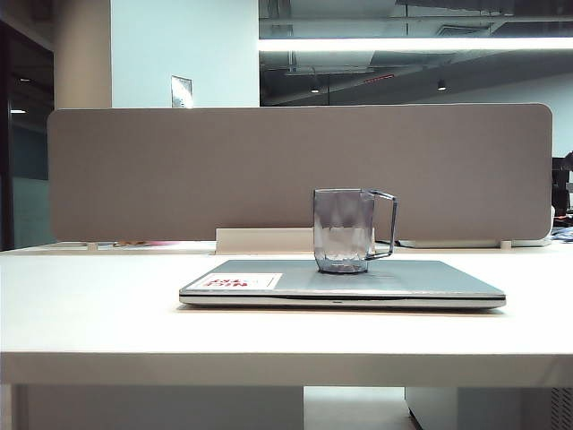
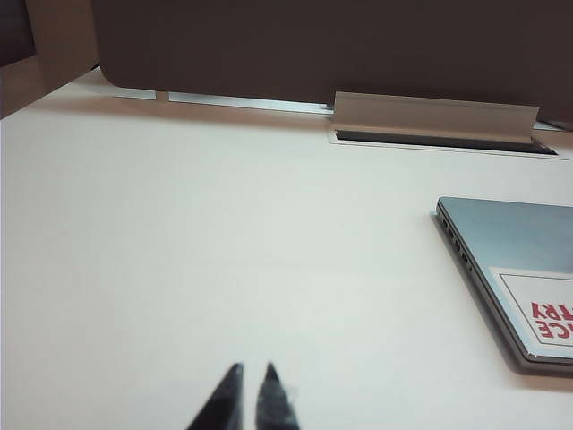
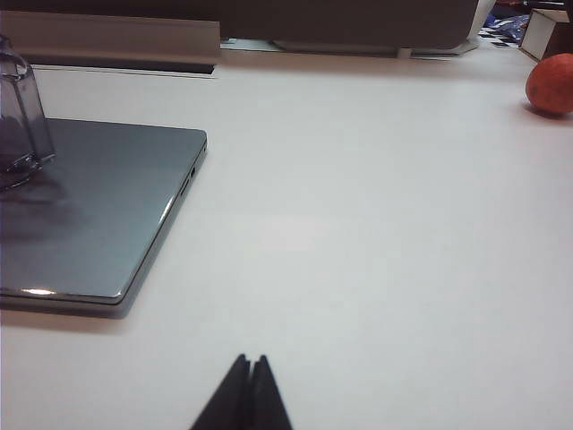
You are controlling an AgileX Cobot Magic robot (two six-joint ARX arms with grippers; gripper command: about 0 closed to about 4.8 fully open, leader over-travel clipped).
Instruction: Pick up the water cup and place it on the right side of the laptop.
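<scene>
The water cup [image 1: 342, 231], a see-through grey-blue faceted mug with its handle to the right, stands upright on the closed lid of the silver-grey laptop [image 1: 358, 279] at the table's middle. A white sticker [image 1: 235, 282] with red print lies on the lid's left. Neither gripper shows in the exterior view. My left gripper [image 2: 253, 367] hovers over bare table beside the laptop [image 2: 519, 242], its black fingers nearly together with nothing between them. On the laptop's [image 3: 98, 206] other side my right gripper [image 3: 250, 358] is shut and empty, with the cup [image 3: 18, 107] at the picture's edge.
A grey divider panel [image 1: 295, 170] runs along the table's back edge, with a white cable flap [image 2: 434, 116] raised at its foot. A round orange-red fruit [image 3: 551, 83] lies on the table far to the right of the laptop.
</scene>
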